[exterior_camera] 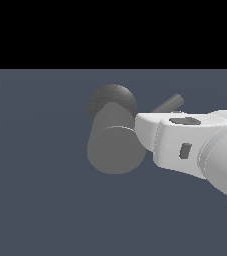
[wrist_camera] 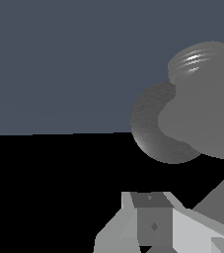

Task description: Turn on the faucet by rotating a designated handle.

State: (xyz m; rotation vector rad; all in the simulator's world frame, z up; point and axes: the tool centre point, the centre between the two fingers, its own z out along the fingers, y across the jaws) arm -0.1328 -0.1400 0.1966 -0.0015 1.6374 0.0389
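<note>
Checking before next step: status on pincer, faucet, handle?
Pincer beside faucet, jaw state unclear. Handle pokes out behind the arm, not visibly gripped. Nothing else in the way.

A flat, matte slate-blue ground [exterior_camera: 40, 200] fills the lower part of the exterior view, plain and unmarked from edge to edge. Above it runs a solid black band [exterior_camera: 113, 32], meeting the ground along a straight, level line. In the wrist view the same blue surface [wrist_camera: 59, 59] and a black area [wrist_camera: 44, 188] share a slightly tilted boundary.
</note>
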